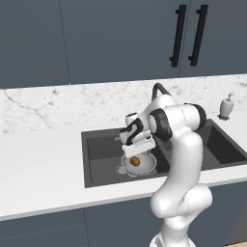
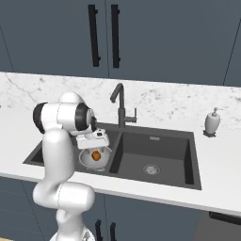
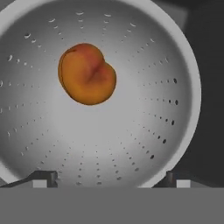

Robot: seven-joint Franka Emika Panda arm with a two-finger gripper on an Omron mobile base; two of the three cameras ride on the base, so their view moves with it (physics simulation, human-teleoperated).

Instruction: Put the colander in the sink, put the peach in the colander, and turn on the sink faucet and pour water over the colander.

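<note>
Peach (image 3: 87, 73) sits loose in the colander (image 3: 131, 131), up toward eleven o'clock of the bowl, colander down in the sink's (image 1: 96, 144) left basin; the hand (image 3: 109, 178) hangs just above, spread wide, gripping nothing; best lift straight clear, then reach the sink faucet (image 2: 120, 106) lever at one o'clock without nudging the rim.

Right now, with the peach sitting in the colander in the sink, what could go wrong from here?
1. The open claw hangs just above the colander; a sideways move before rising could knock its rim or the peach.
2. The sink faucet stands close beside the arm, so reaching for its lever may bump the spout.
3. The spout ends toward the divider between the basins of the sink, while the colander lies in the left one; water might miss it.
</note>
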